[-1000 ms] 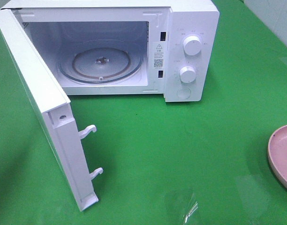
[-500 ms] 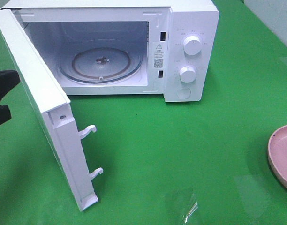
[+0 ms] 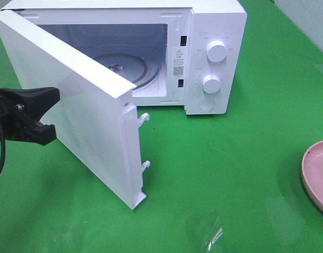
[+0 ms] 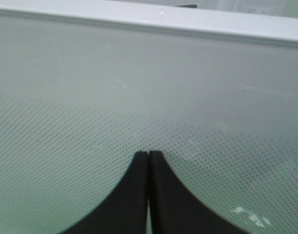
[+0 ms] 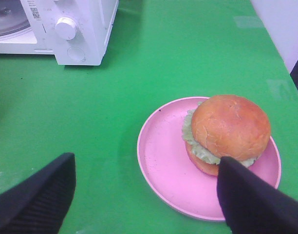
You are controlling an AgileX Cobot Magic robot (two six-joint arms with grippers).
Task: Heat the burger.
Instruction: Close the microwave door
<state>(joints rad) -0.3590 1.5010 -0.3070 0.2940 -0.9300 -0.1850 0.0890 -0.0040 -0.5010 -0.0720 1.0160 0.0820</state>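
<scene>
The burger (image 5: pixel 230 127), with a golden-brown bun and green lettuce, lies on a round pink plate (image 5: pixel 158 161) in the right wrist view. My right gripper (image 5: pixel 146 163) hangs open above the plate's near side, one finger (image 5: pixel 246 195) in front of the burger's edge. In the exterior high view only the plate's rim (image 3: pixel 319 174) shows at the right edge and the burger is out of view. My left gripper (image 3: pixel 55 95) is shut, its fingertips (image 4: pixel 139 161) against the outer face of the white microwave's door (image 3: pixel 87 105). The door stands half open.
The white microwave (image 3: pixel 214 31) stands at the back on a green table, with two knobs (image 3: pixel 216 51) on its right panel. Its glass turntable (image 3: pixel 148 63) shows behind the door. A clear shiny scrap (image 3: pixel 210 232) lies near the front edge.
My left gripper has come in from the left edge and met the door. The door has swung from wide open to about halfway shut. The plate has not moved.
</scene>
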